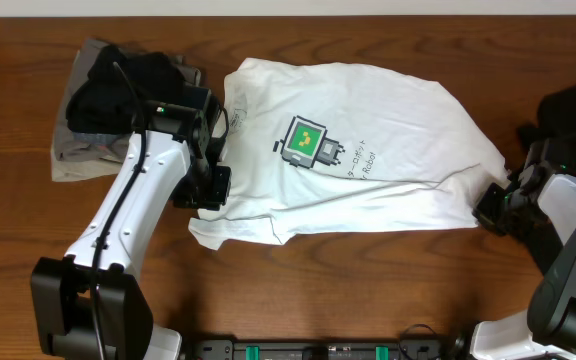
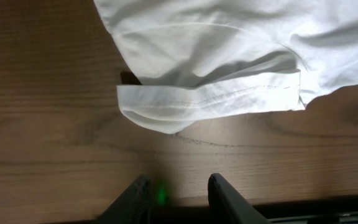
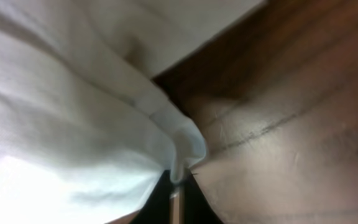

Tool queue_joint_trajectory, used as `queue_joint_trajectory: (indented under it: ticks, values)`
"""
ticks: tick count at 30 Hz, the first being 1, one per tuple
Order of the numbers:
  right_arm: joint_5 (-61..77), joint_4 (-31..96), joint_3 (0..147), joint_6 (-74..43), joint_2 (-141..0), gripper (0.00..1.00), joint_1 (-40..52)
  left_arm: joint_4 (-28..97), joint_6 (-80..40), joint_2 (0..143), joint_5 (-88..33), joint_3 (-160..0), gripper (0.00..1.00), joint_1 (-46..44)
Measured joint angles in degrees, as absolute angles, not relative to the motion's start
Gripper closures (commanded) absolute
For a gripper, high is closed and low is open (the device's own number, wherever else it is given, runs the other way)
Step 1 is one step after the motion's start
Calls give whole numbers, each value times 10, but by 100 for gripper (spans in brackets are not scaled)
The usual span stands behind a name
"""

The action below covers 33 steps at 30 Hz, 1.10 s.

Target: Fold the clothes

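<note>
Shirt: white short-sleeved T-shirt [image 1: 368, 150] with robot print, spread on brown wooden table [image 1: 368, 290].
Right: right gripper [image 3: 178, 186] pressed together, pinching its edge.
Left: left gripper [image 2: 179, 180] spread, empty, beside sleeve.
Corner: black and grey-khaki garments [image 1: 108, 100], heaped.

L arm [image 1: 133, 205]: white rounded links, black joints, black cable [image 1: 143, 145] along top, green LED [image 1: 160, 108] nr wrist; R arm [image 1: 568, 195]: white shell, dark grey lower link; L gripper [image 2: 179, 198]: dark grey fingers.
</note>
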State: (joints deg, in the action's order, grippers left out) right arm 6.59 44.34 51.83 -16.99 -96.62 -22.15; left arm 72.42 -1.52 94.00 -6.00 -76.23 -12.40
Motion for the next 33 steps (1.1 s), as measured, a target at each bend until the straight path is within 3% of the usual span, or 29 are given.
queue_joint_trajectory:
  ticks: [13, 25, 28, 29, 33]
  values:
    - [56, 764, 658, -170, -851, 99, -238, 713, -15, 940, -60, -762, 67, -124]
    - [19, 843, 675, -170, -750, 98, -238, 703, -15, 940, -60, -762, 66, -124]
    - [12, 837, 675, -172, -750, 87, -238, 703, -15, 940, -60, -762, 66, -124]
    - [10, 826, 675, -171, -750, 85, -238, 703, -15, 940, -60, -762, 61, -124]
    - [3, 775, 675, -175, -750, 65, -238, 702, -15, 940, -60, -762, 57, -124]
